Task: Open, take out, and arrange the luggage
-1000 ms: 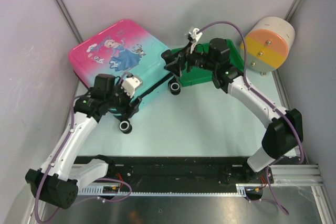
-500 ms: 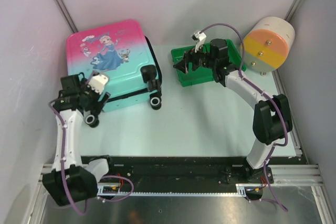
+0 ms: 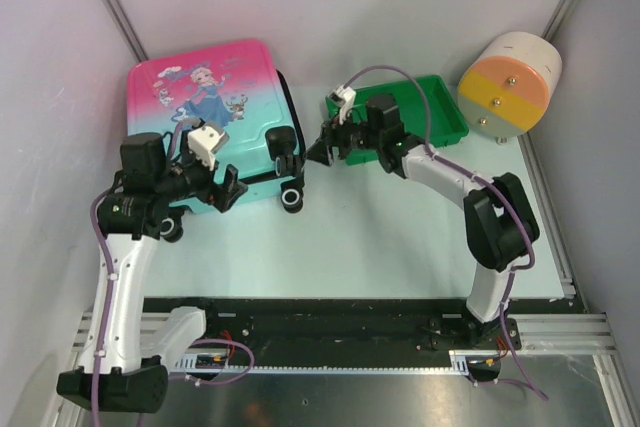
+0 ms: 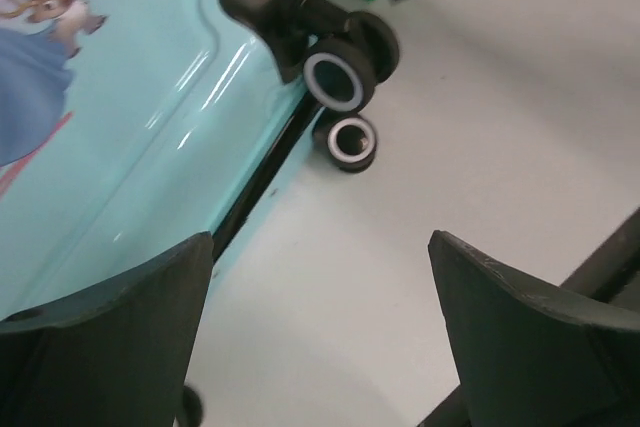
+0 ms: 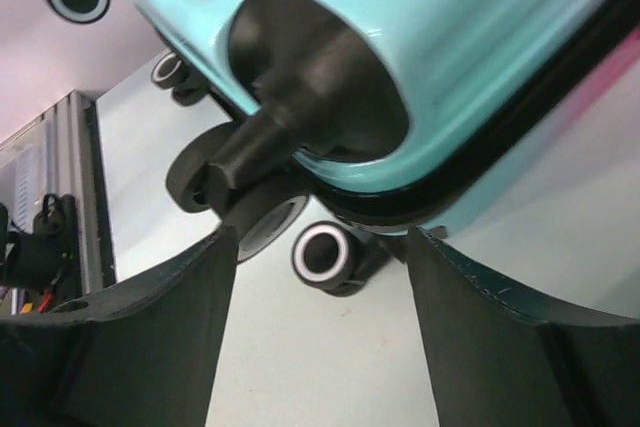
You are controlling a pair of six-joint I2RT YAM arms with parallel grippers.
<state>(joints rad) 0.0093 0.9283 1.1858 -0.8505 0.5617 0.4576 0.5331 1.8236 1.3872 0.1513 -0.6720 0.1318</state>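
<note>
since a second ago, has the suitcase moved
Yes. The suitcase has turned square and slid left, away from the white-and-orange cylinder, which stayed put.

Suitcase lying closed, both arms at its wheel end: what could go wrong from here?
1. The right fingers are open and face a black wheel, not the zipper. Closing here may only drag the pink-to-teal hard-shell suitcase.
2. The right arm reaches across the green plastic tray and could knock it.
3. The left fingers, open beside the glossy shell edge, may slip off it.
</note>
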